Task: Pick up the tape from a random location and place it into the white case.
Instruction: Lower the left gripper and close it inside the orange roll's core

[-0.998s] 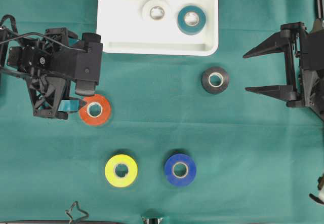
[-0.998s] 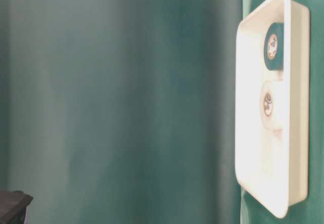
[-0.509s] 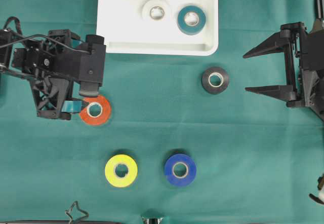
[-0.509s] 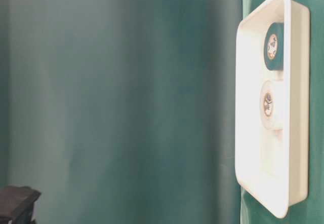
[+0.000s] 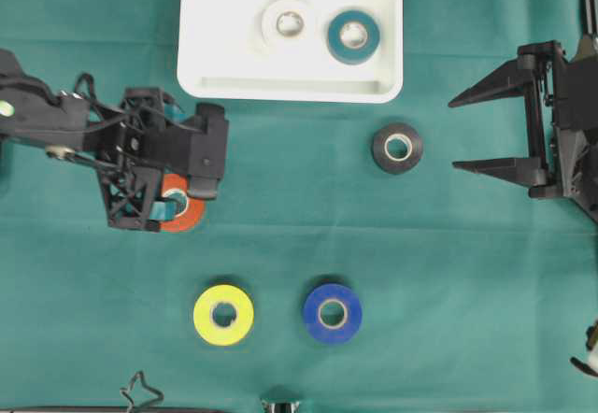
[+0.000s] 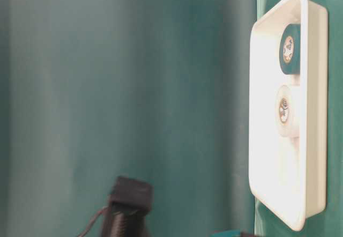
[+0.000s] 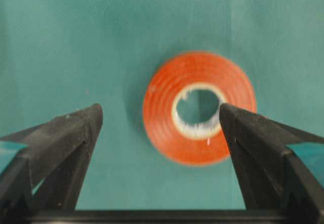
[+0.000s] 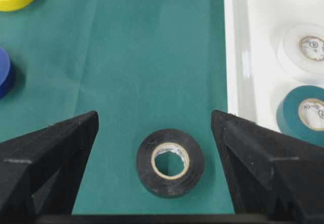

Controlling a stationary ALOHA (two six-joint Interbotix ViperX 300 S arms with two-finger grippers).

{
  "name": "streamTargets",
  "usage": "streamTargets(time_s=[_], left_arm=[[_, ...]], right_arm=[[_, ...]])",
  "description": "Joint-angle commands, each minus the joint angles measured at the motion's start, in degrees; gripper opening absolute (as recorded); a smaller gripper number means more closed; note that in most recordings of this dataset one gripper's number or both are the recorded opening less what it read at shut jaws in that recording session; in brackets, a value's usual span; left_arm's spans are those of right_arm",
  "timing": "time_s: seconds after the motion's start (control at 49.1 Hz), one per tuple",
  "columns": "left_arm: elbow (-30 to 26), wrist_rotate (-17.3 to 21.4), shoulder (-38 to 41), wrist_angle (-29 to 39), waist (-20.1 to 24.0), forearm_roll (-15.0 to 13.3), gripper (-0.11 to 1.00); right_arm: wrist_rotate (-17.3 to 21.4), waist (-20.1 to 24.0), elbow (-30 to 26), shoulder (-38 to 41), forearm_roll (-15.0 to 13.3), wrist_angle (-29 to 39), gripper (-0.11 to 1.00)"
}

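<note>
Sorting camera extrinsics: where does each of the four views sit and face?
Overhead: above, looking straight down; both arms, white case, six rolls outside or in it.
Table-level: low, rotated sideways, facing the case; dark arm part at bottom.
Left wrist: on left gripper, open, over orange tape.
Right wrist: on right gripper, open, facing black tape.
Shared: case holds white and teal rolls.

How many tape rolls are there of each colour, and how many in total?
White tape roll: 1, in the white case
Teal tape roll: 1, in the white case
Black tape roll: 1, on the cloth
Orange tape roll: 1, on the cloth
Yellow tape roll: 1, on the cloth
Blue tape roll: 1, on the cloth
Total: 6 rolls
</note>
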Motion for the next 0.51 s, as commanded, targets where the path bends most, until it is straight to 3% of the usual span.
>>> streamTargets(time_s=[0.0,0.489], left_arm=[[-0.26,-0.09,0.88,-2.29,-0.26,0.18,0.98],[2.9,0.0,5.63,-5.1,-0.18,0.62,0.98]], right_arm=[[-0.09,0.09,-1.05,0.18,-0.09,-0.26,0.87],[-0.09,0.09,-1.05,0.35,-0.18,-0.26,0.87]])
